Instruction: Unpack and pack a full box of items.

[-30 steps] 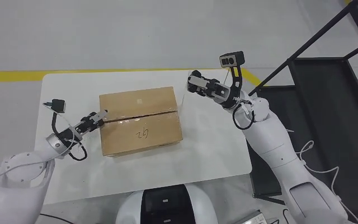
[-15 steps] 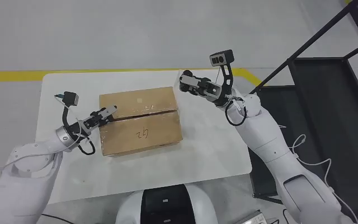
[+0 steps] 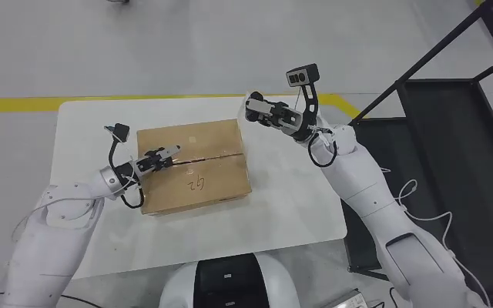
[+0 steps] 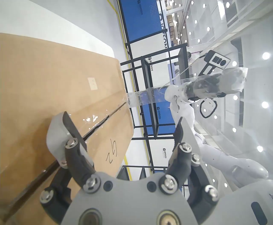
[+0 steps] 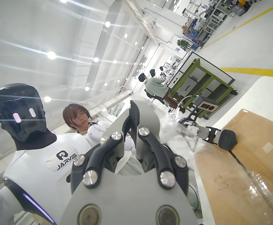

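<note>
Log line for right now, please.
box closed on table | left gripper open over seam | right gripper shut on tape, stretched from seam end

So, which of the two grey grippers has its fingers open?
The left gripper, poised over the centre seam of the brown cardboard box, fingers spread. The right gripper, off the box's far corner, is shut on a strip of clear tape.

- A factory-like robotics hall: high white ceiling [image 5: 32,25] with rows of round lights [image 5: 51,55].
- Yellow floor line [image 5: 245,69], black metal racks [image 3: 447,123], green cabinet [image 5: 200,85], blue panels [image 4: 145,17].
</note>
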Controlling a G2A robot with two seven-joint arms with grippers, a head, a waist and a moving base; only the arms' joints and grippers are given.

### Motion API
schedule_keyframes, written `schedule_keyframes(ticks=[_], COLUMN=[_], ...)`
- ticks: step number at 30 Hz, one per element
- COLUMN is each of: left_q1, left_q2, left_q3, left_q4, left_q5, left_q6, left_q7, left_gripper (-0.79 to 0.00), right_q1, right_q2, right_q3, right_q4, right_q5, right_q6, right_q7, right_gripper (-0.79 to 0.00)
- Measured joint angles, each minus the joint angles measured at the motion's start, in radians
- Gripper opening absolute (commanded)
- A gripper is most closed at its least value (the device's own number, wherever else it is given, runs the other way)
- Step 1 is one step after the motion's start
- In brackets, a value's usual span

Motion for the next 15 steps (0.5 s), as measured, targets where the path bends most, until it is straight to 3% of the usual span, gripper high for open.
schedule_keyframes(ticks=[7, 15], left_q1=[0.02, 0.031], left_q2=[0.001, 0.002], left_q3=[-0.01, -0.027], left_q4=[-0.002, -0.014], left_q5=[0.013, -0.011], left_q6=[0.011, 0.01], left_q7=[0.01, 0.006], left_gripper=[0.0, 0.0], right_q1=[0.019, 0.069], right_q2=[-0.017, -0.066], right_q3=[-0.023, -0.128], right_q4=[0.019, 0.086], right_q5=[0.028, 0.073], right_q6=[-0.001, 0.007], right_q7=[0.027, 0.048], right_gripper=[-0.785, -0.785])
